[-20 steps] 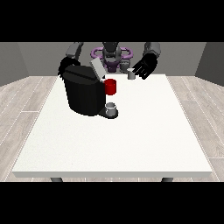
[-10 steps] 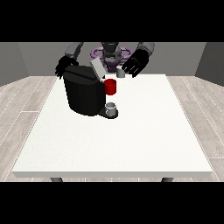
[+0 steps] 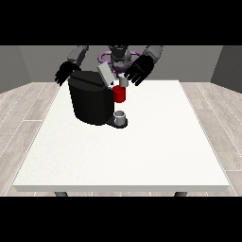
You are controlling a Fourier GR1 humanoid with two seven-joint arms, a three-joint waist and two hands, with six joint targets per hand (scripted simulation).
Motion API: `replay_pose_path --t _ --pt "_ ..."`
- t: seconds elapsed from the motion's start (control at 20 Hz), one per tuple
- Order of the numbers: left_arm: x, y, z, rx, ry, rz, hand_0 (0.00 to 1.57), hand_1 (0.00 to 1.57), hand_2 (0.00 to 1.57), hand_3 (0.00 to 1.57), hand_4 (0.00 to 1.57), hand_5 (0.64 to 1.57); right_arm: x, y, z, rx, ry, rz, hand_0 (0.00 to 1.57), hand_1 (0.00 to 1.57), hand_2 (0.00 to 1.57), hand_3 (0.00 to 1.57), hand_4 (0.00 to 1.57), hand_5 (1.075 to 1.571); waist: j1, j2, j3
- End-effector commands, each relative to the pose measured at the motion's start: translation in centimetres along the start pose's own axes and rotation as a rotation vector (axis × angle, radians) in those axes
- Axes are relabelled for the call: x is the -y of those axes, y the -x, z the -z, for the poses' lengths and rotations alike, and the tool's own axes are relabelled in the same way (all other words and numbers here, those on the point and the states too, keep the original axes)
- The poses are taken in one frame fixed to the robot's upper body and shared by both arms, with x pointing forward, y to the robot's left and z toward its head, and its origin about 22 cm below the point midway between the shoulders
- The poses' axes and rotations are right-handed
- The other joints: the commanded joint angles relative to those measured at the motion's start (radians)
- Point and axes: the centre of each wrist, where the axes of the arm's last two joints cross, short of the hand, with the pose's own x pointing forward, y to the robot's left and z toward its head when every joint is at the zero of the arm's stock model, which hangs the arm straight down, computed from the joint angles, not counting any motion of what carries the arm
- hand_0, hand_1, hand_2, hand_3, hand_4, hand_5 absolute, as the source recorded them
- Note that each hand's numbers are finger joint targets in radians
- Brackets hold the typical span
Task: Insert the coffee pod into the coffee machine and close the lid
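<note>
White table (image 3: 142,151) carries the coffee machine (image 3: 92,101), its lid (image 3: 106,73) raised. Just beside that lid, the hand at the view's right (image 3: 140,71) seemingly grasps the coffee pod (image 3: 123,81); insertion and closing remain. The hand at the view's left (image 3: 66,73) hangs relaxed behind the machine.

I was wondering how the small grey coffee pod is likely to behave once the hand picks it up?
The coffee pod looks small and cylindrical, so it is probably light and stiff. It may tip or roll if nudged sideways. Beside the hand at the view's right it looks tiny, so it may slip.
</note>
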Motion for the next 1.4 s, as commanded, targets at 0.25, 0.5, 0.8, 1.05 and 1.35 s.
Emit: replay_pose_path --t 0.25,0.5,0.8,1.05,1.35 --pt "0.6 -1.4 0.8 0.001 0.024 -0.001 1.33 1.33 1.34 1.23 0.5 1.571 -0.1 0.2 0.1 0.006 0.031 0.012 0.0 0.0 0.0 0.0 0.5 1.571 0.008 0.019 0.0" --pt "0.0 -2.2 1.1 0.039 0.004 0.016 1.25 1.25 1.29 1.21 0.51 1.571 0.3 -0.6 0.9 0.046 0.017 0.038 0.0 0.0 0.0 0.0 0.51 1.571 0.005 0.057 0.0001" --pt "3.2 -0.2 0.2 0.017 0.06 0.005 1.2 1.2 1.27 1.2 0.5 1.571 -0.2 -0.3 -0.4 -0.008 0.024 0.009 0.0 0.0 0.0 0.0 0.5 1.571 0.012 0.0 -0.0003" --pt "-1.1 -2.1 1.1 0.031 0.008 0.033 1.16 1.16 1.24 1.18 0.51 1.571 1.1 -0.7 0.9 0.047 0.024 0.036 0.0 0.0 0.0 0.0 0.45 1.571 0.007 0.067 0.0002" --pt "-0.9 -1.4 1.0 0.021 0.058 0.008 1.24 1.24 1.28 1.2 0.49 1.571 0.0 0.3 -0.3 0.011 0.035 0.048 0.0 0.0 0.0 0.0 0.45 1.571 0.005 0.034 -0.0001"
